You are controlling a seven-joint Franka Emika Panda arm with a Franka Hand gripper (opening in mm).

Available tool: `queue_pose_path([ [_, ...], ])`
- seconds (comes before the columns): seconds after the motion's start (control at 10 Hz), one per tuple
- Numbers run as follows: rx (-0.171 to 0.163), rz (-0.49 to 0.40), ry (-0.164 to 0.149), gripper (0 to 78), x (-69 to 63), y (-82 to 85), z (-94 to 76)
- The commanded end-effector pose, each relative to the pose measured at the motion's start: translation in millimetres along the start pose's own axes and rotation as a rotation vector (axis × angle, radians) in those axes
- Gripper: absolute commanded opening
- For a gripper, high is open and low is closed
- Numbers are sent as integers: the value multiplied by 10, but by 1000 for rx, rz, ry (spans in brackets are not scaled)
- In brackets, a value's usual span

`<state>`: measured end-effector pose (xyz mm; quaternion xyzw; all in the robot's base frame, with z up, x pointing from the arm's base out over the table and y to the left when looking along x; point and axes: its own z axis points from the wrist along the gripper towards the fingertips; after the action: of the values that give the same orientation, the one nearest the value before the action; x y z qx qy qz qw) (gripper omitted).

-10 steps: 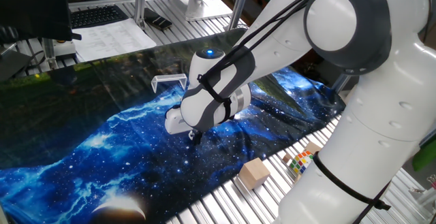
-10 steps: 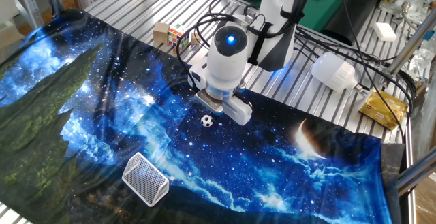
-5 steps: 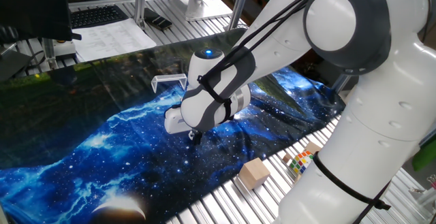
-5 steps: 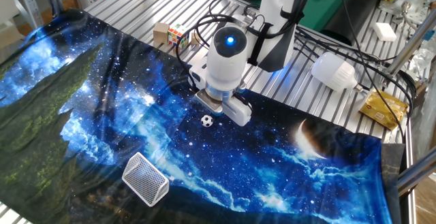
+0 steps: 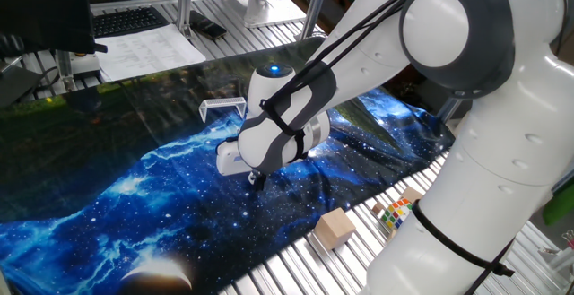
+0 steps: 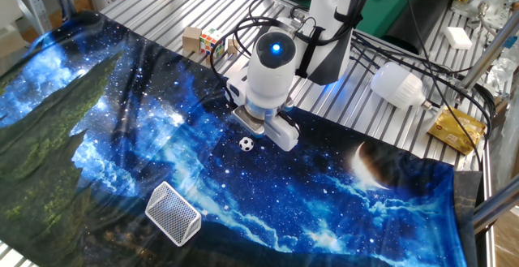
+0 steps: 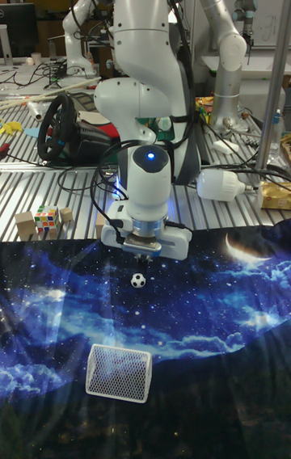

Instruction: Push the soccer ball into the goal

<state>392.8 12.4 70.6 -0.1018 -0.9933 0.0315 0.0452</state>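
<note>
Nothing has visibly moved over the last second: the gripper [image 7: 145,262] hovers just behind the ball [image 7: 139,280], finger opening unclear, holding nothing. The goal [image 7: 119,372] waits; push not begun.

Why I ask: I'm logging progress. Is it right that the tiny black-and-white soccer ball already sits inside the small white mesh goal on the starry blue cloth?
Not quite. The tiny black-and-white soccer ball lies on the starry blue cloth just below the claw, well short of the small white mesh goal. The tall fixed view shows the gap.
</note>
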Motion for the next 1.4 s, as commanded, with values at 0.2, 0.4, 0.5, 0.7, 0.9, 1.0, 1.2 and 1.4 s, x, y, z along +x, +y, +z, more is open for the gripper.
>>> queue_pose_path([
  [0.2, 3, 57, 0, 0, -7, 1, -7],
  [0.4, 5, 53, -2, 0, -7, 1, -7],
  [0.5, 5, 53, -2, 0, -7, 1, -7],
  [0.7, 1, 67, 1, 0, -7, 1, -7],
  [0.9, 1, 72, 3, 0, -7, 1, -7],
  [1.0, 0, 72, 19, 0, -7, 0, -8],
  [1.2, 1, 74, 12, 0, -7, -1, -11],
  [1.4, -1, 70, 13, 0, -5, 0, -10],
])
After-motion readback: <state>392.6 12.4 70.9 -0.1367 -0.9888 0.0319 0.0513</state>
